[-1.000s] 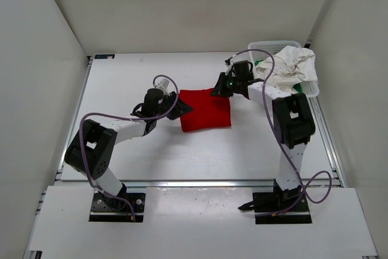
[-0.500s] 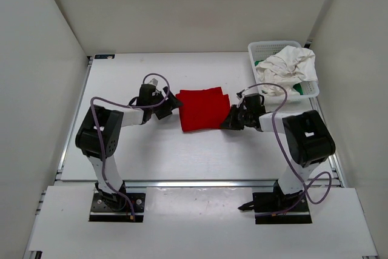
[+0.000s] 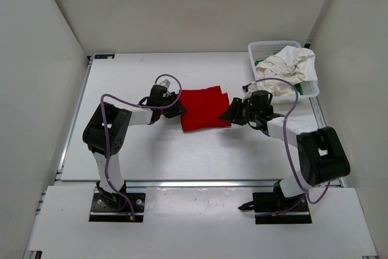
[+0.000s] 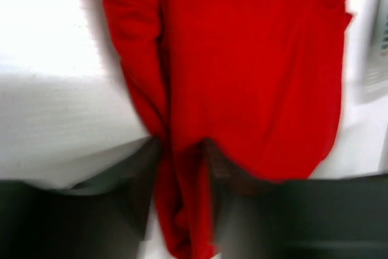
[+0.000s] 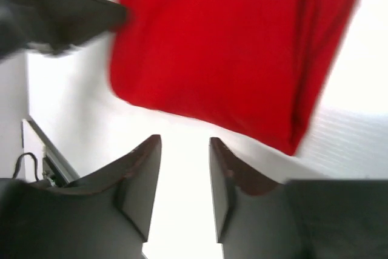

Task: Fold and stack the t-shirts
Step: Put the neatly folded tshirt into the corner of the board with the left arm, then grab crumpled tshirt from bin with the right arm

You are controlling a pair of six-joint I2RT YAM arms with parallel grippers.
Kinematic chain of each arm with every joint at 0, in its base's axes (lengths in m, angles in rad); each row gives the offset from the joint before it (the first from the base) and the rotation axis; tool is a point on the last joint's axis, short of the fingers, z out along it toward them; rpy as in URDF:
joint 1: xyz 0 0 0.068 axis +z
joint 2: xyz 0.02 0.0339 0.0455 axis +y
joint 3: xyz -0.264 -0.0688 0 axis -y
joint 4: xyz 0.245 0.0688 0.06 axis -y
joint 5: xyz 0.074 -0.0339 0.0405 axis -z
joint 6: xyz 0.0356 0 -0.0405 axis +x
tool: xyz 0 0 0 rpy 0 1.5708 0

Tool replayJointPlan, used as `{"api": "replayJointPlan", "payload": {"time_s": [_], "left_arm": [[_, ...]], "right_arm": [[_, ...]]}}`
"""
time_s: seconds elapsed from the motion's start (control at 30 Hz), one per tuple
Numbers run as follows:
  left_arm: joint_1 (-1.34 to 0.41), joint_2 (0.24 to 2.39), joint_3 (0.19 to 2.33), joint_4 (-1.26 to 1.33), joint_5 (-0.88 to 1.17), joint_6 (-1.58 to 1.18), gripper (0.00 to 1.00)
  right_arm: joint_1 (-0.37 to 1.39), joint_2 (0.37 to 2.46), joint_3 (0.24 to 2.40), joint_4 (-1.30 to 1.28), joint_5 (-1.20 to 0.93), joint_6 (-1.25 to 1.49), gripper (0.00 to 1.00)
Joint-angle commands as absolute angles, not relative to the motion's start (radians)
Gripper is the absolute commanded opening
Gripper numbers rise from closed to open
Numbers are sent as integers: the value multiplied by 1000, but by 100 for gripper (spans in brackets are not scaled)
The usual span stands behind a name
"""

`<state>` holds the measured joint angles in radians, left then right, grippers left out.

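Observation:
The red t-shirt lies folded into a rough square in the middle of the table. My left gripper is at its left edge. In the left wrist view that gripper is closing on a bunched fold of the red t-shirt. My right gripper sits at the shirt's right edge. In the right wrist view it is open over bare table, just short of the red t-shirt. The white t-shirt is heaped in the basket, with a bit of the green t-shirt showing under it.
The white mesh basket stands at the table's far right corner, against the right wall. White walls close in the table on the left, back and right. The left arm's black fingers show at the top left of the right wrist view.
The right gripper brought the shirt's far right corner down, let go and opened at the near right edge. The left gripper opened and is now closing on the left edge.

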<state>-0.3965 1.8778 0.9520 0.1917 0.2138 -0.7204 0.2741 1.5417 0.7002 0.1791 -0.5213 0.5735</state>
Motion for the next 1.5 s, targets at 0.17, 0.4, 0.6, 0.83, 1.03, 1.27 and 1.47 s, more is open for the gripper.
{"api": "replayJointPlan", "payload": {"time_s": [0.17, 0.4, 0.6, 0.83, 1.03, 1.27, 1.47], "left_arm": [[-436, 1996, 1119, 206, 244, -764, 8], [-188, 1984, 1382, 80, 244, -747, 1], [145, 1835, 1223, 144, 170, -807, 23], [238, 1779, 1055, 239, 215, -859, 98], [245, 1695, 910, 284, 268, -932, 99], [-128, 1488, 862, 224, 212, -859, 98], [-592, 1413, 843, 181, 178, -695, 98]], "right_arm": [[250, 1295, 631, 199, -537, 589, 38], [239, 1174, 492, 219, -560, 626, 38], [239, 1196, 463, 233, -623, 627, 38], [294, 1189, 456, 247, -634, 644, 38], [339, 1157, 471, 241, -594, 640, 38], [275, 1183, 732, 66, -423, 525, 2], [75, 1369, 1075, -185, -129, 381, 1]]}}
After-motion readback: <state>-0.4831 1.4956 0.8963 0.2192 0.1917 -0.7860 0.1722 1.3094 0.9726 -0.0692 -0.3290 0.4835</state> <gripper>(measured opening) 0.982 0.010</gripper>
